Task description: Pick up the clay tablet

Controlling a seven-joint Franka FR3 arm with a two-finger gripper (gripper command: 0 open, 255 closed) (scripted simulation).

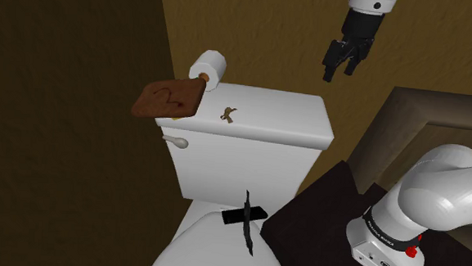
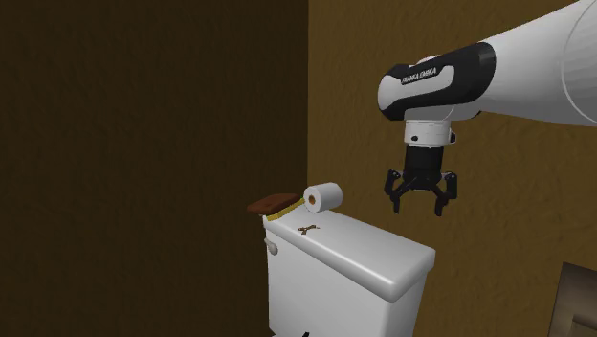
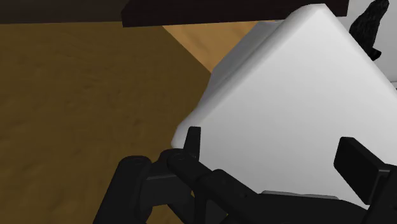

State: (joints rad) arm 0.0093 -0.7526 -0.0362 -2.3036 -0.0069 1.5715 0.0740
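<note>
The pincer [image 1: 338,73] is held apart and empty above the toilet tank [image 1: 284,122], ready for approach. The brown tablet [image 1: 169,100] is laid overhanging the tank's other end, beside the paper roll [image 1: 210,67].

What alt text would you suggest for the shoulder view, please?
The black end effector, open, hangs over the end of the white toilet tank at the shoulder view's right, apart from the brown tablet overhanging its opposite corner beside a toilet paper roll.
</note>
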